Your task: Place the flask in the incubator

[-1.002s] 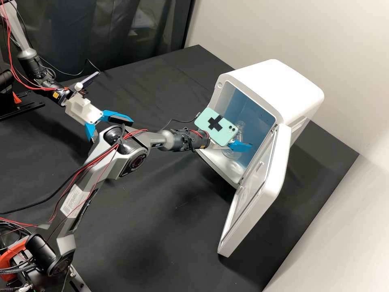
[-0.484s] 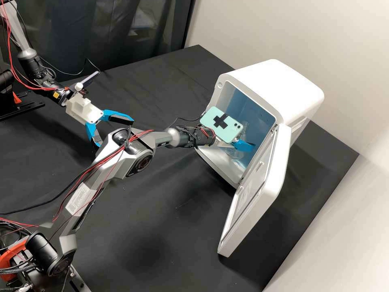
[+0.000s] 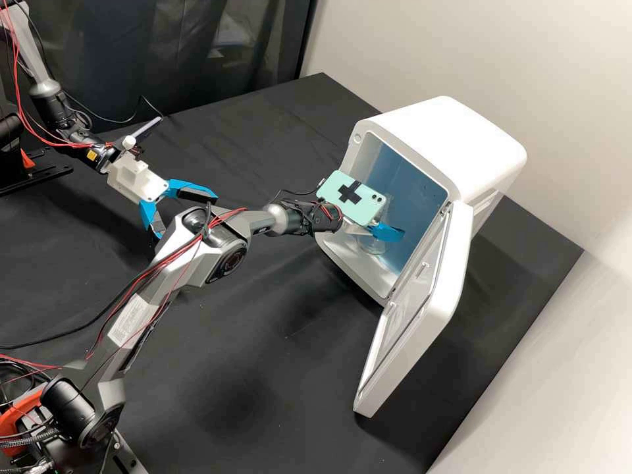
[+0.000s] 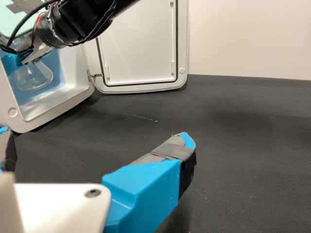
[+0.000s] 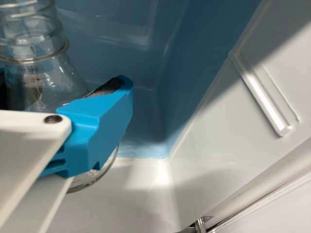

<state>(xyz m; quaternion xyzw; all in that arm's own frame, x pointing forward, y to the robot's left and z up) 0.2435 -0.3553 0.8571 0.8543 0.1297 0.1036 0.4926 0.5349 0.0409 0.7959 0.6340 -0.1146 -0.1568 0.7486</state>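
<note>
The flask (image 3: 372, 246) is sitting low inside the incubator (image 3: 447, 138), close to the chamber floor. Whether its base is touching that floor cannot be told. It is clear glass, conical, widening from a ringed round neck to a broad base. In the left wrist view the flask (image 4: 30, 75) is showing pale against the blue lining.

The right gripper (image 3: 380, 234) is reaching through the opening and gripping the flask by its sloping wall. One blocky blue plastic finger (image 5: 95, 121), faced with a dark pad, is lying against the glass. A mint-green phone (image 3: 349, 194), flat and rectangular with a black cross on its back, is riding on that wrist at the chamber mouth.

The incubator is a smooth white plastic box with rounded corners. Its inner walls are showing glossy blue and its floor glossy off-white. The door (image 3: 415, 309), a flat white panel with an inset frame, is hanging fully open and reaching down to the bench (image 3: 276, 342), which is matte black.

The left gripper (image 3: 179, 212) is hanging above the bench, well apart from the incubator, its fingers spread wide with nothing between them. Thin red wires (image 3: 151, 263) are running along the dark grey right arm.
</note>
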